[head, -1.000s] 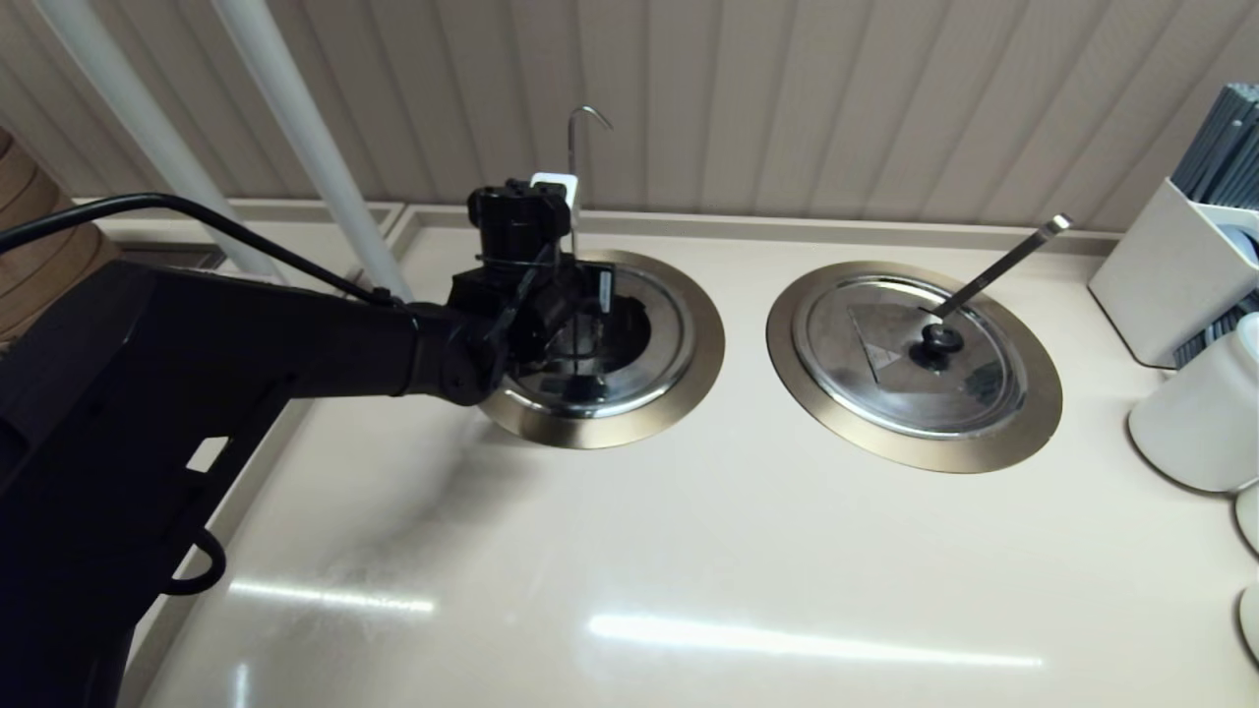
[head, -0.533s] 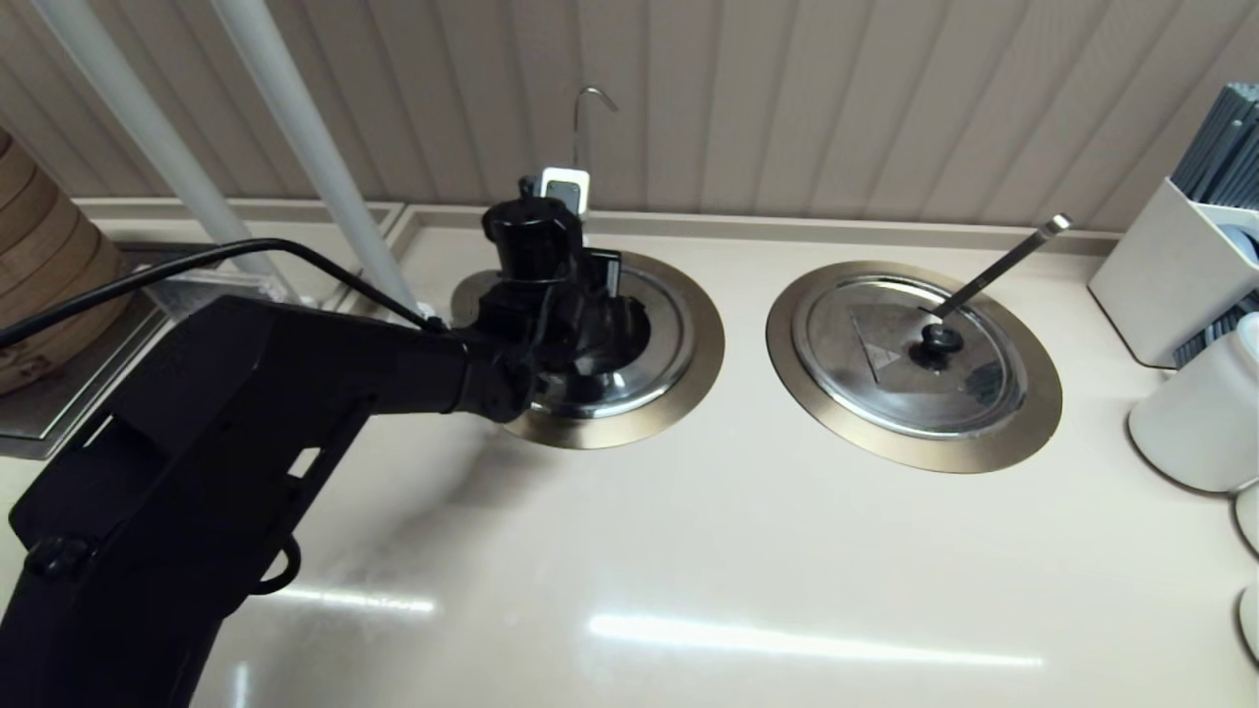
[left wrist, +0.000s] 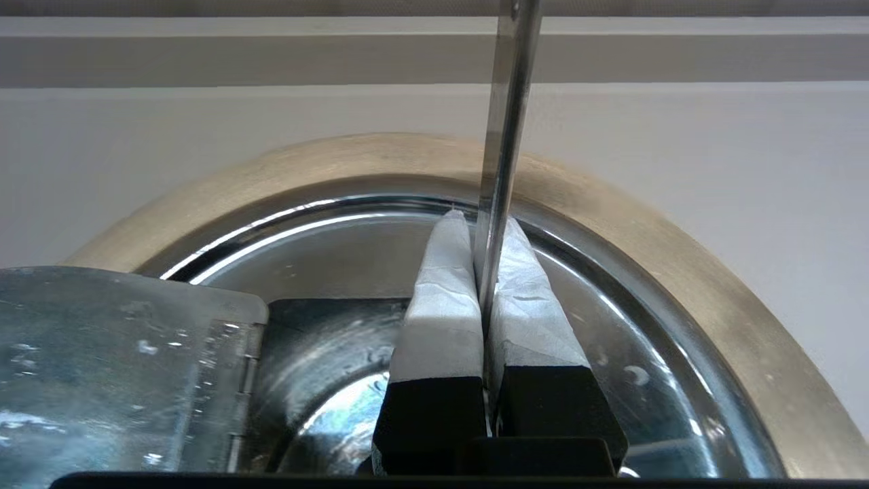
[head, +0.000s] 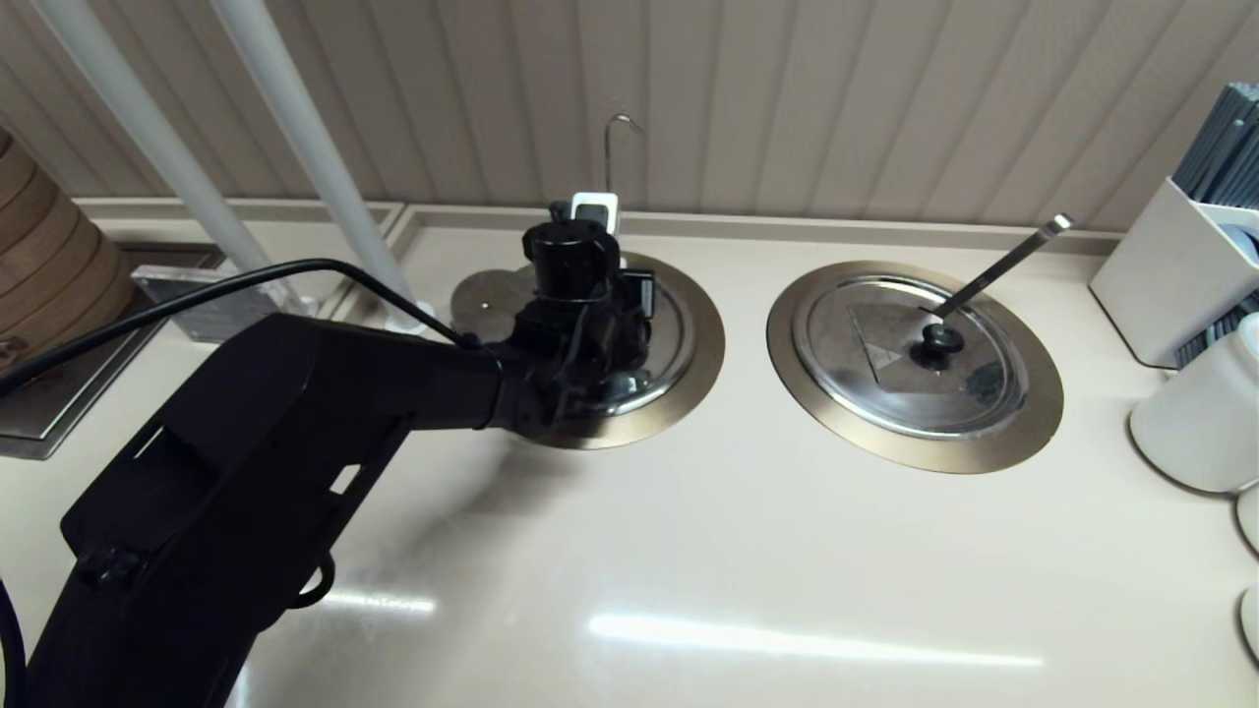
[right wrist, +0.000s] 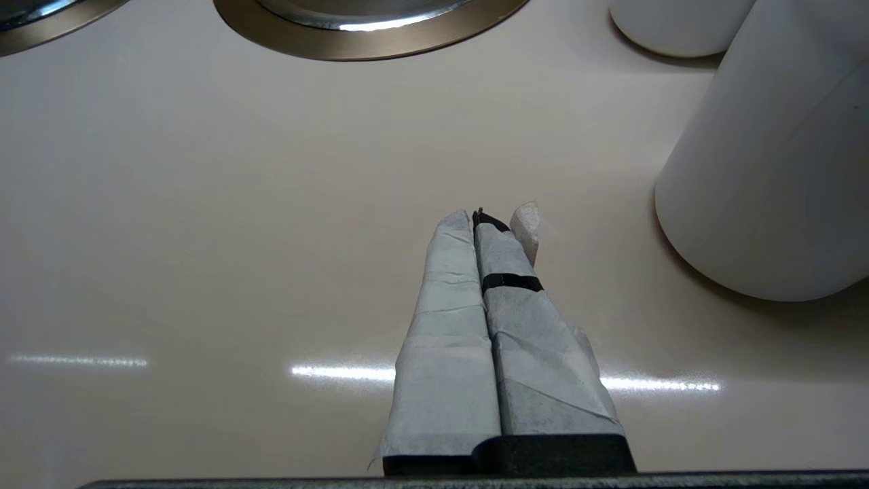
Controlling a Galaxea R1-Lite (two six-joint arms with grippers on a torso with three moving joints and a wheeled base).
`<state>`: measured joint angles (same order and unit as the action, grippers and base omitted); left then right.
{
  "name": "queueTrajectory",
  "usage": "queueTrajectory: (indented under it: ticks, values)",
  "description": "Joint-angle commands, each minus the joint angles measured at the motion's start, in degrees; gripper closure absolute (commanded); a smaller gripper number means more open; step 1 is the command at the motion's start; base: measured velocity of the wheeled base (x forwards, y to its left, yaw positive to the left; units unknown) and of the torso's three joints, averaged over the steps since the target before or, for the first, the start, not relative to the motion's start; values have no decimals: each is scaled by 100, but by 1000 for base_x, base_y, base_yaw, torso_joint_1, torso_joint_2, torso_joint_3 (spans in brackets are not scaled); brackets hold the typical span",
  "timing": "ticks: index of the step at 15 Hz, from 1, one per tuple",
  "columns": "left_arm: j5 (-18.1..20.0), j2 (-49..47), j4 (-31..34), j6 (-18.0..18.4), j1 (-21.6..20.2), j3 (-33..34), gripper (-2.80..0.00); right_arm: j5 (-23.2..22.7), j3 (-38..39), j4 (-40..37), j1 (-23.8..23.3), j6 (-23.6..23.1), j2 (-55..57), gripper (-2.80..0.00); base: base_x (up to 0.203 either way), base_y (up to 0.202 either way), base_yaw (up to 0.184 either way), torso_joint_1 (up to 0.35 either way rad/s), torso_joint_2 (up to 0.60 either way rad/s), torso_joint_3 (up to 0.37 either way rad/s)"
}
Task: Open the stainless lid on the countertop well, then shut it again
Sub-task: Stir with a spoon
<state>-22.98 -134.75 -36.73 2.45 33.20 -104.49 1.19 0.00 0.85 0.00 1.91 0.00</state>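
The left gripper (left wrist: 483, 272) is clamped on the thin ladle handle (left wrist: 506, 136), its taped fingers (left wrist: 441, 299) pressed together with the steel strip between them, over the left well (head: 679, 393) (in the left wrist view the strip rises straight up past the fingertips). In the head view the gripper (head: 629, 305) sits above the lid (head: 661, 339), which lies within the well's bronze rim; the knob is hidden under the wrist. A hinged steel flap (left wrist: 122, 367) shows beside the fingers, and what seems the same flap (head: 487, 295) lies on the far left of the rim in the head view. Compared with a second ago, the arm has swung to the right, the flap has come into sight from behind it, and the handle's hooked tip (head: 622, 120) has shifted rightward along the wall. The right gripper (right wrist: 485, 224) hangs closed and empty over bare counter (right wrist: 204, 204), near a white container (right wrist: 767, 170). The twin lid (head: 910, 354) with its straight handle (head: 1003, 264) is as it was, seated in the right well (head: 1033, 413).
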Motion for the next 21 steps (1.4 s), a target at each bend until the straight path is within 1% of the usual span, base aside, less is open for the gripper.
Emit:
queueTrajectory:
  ticks: [1,17,19,21]
  values:
    - [-14,-33,-4,1,38,42,0,-1,26,3,0,3,0,0,0,0,0,0,0,0]
    - [39,-143,68,-113,73,-111,0,4,26,3,0,3,0,0,0,0,0,0,0,0]
    - [39,-212,93,-104,64,-236,0,-4,26,3,0,3,0,0,0,0,0,0,0,0]
    - [39,-387,205,-104,41,-684,0,4,26,3,0,3,0,0,0,0,0,0,0,0]
